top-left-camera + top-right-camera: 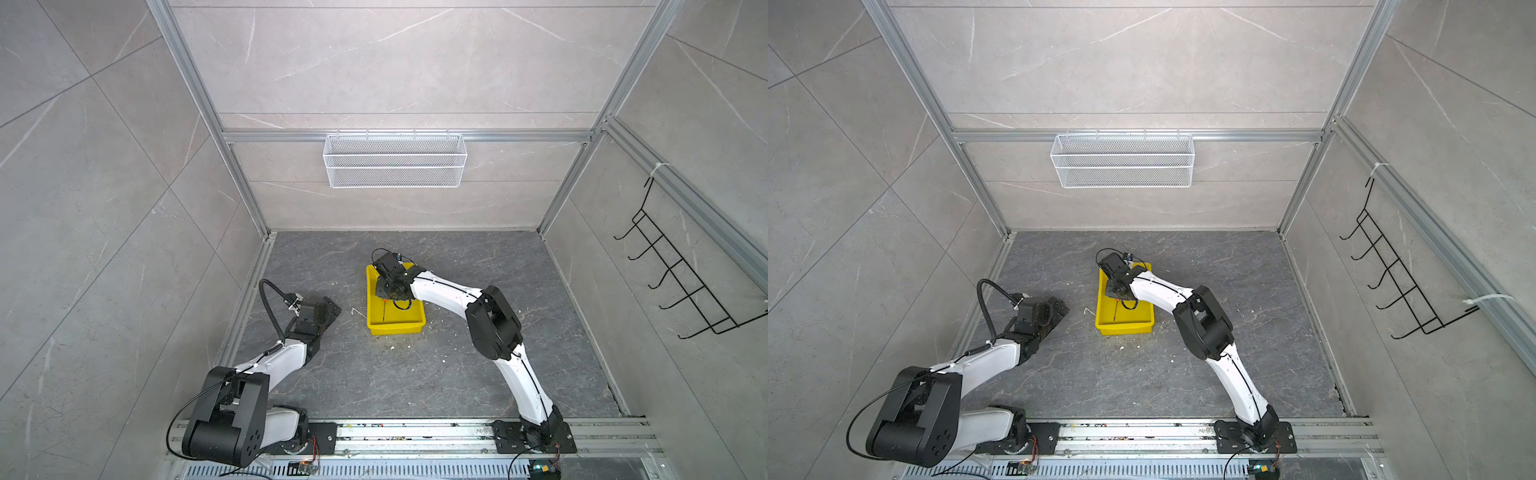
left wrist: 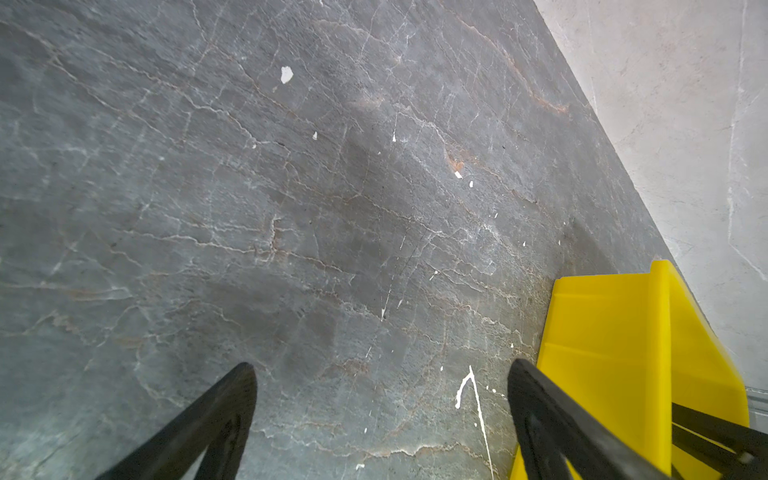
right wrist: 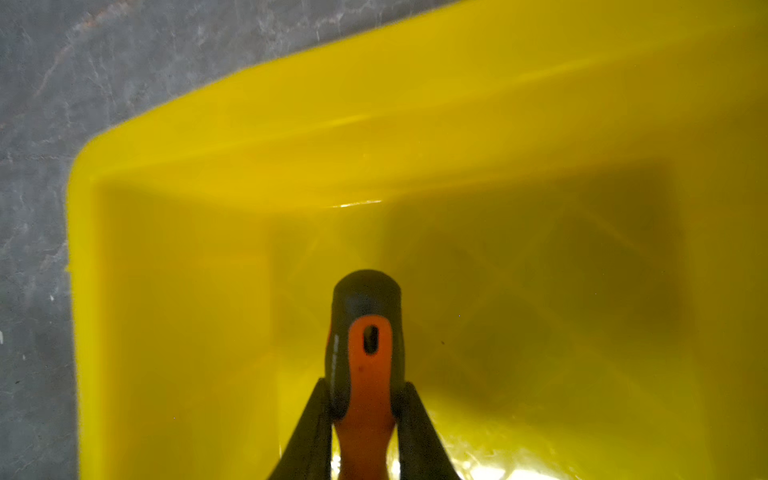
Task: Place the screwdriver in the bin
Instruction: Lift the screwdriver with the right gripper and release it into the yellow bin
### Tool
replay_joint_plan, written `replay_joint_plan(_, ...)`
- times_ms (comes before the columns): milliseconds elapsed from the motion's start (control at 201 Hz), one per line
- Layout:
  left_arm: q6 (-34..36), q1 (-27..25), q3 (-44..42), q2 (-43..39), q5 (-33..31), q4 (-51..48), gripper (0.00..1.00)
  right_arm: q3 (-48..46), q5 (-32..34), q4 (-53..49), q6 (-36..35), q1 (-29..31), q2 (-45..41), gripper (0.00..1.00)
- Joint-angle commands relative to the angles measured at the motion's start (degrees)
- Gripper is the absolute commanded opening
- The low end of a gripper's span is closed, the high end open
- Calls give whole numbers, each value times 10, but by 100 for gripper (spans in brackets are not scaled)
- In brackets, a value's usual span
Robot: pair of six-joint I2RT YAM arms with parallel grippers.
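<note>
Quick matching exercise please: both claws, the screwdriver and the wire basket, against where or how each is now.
Things:
1. right claw
2. left claw
3. slim orange-handled screwdriver
4. white wire mesh basket

Places and states:
A. hanging from the aluminium rail on the back wall
B. open, over the grey stone floor
C. held over the inside of the shallow glossy yellow plastic bin
D. shut on a handle

Pairs: 1-D, 2-B, 3-C, 4-A
</note>
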Motion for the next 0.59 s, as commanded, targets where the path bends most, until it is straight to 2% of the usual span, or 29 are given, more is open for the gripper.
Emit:
replay_joint_plan(0,-13,2,10,2,12,23,96,37,-12,-34,11,2,9,22)
replay_joint_plan(90,-16,3,9,11,20,30,96,48,-14,-57,10,3,5,29)
replay_joint_plan(329,-2,2,12,12,27,30,96,24,-30,-47,6,4,-26,39)
replay_joint_plan(473,10,3,13,7,15,23,96,25,-32,-69,-13,4,-51,40)
replay_joint_plan(587,9,2,12,6,9,23,96,-14,-8,-70,-24,4,-112,41)
